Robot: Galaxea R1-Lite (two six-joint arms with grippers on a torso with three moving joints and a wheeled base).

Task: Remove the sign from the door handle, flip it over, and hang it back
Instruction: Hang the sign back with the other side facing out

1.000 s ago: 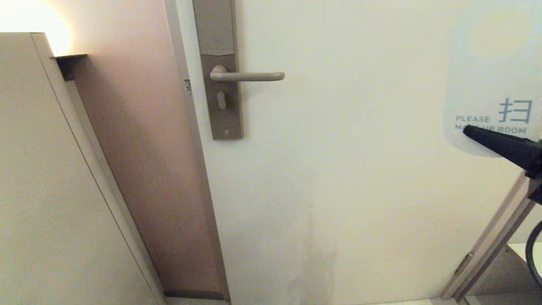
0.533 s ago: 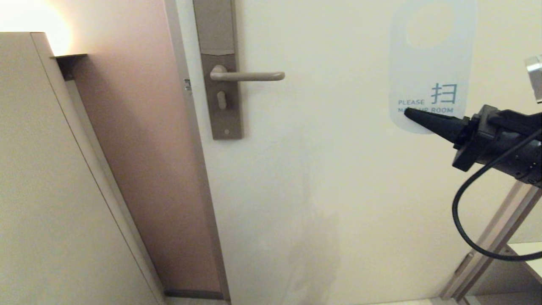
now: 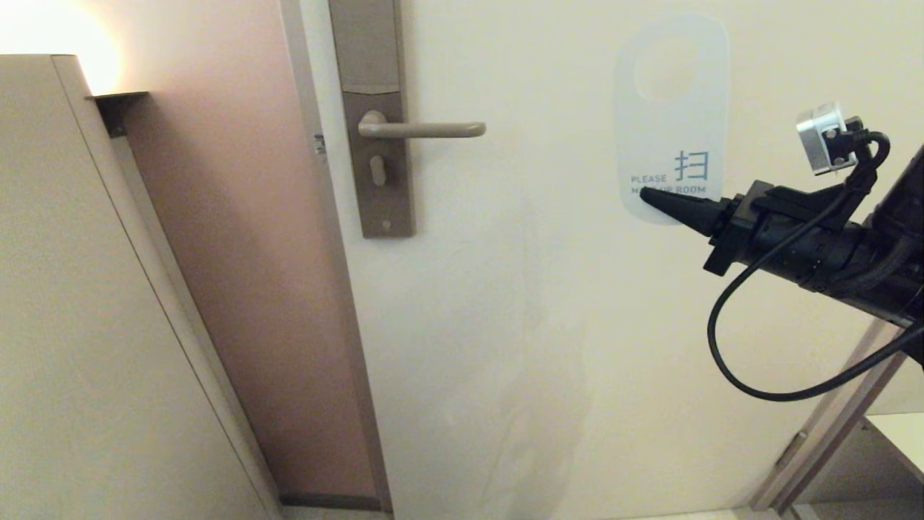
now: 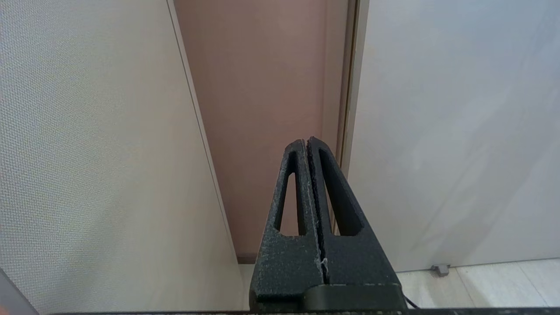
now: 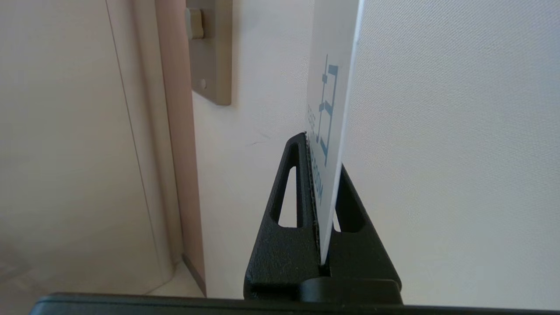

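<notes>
The sign (image 3: 670, 115) is held upright in front of the door, its white "PLEASE MAKE UP ROOM" face toward me and its oval hole at the top. My right gripper (image 3: 646, 195) is shut on the sign's lower edge; the right wrist view shows the card (image 5: 330, 92) edge-on, pinched between the black fingers (image 5: 291, 192). The door handle (image 3: 422, 130), a beige lever, sticks out bare from its brown backplate (image 3: 375, 123), well to the left of the sign. My left gripper (image 4: 307, 142) is shut on nothing, parked low and pointing at the door jamb.
A beige cabinet side (image 3: 108, 325) fills the left, with a pink-brown wall strip (image 3: 238, 253) between it and the door frame. The cream door (image 3: 563, 325) spans the middle. A hinge-side frame (image 3: 830, 433) runs at the lower right. A lamp (image 3: 50, 29) glows at the top left.
My right arm has come in from the right edge, carrying the sign leftward toward the handle. The sign's hole is now fully in view.
</notes>
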